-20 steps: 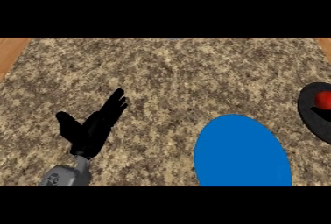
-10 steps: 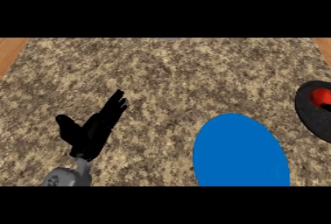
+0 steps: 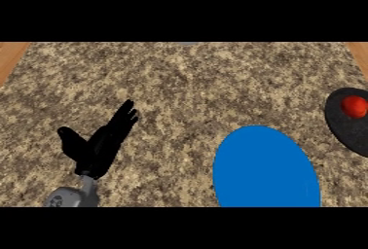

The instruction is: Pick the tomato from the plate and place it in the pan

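Small red round tomato [image 3: 354, 106]: in the head view we find it lying in the dark round pan [image 3: 343, 127], which the view's right edge cuts off. It is not on the flat blue plate [image 3: 266, 168] just beside the pan, so we judge the placing done. Black left hand [image 3: 101, 145] rests low left, fingers straight, holding nothing, likely idle for this task. Right hand unseen. Speckled stone counter [image 3: 187, 78] gives wide room between hand and plate; wooden strips [image 3: 10, 56] edge its far corners.
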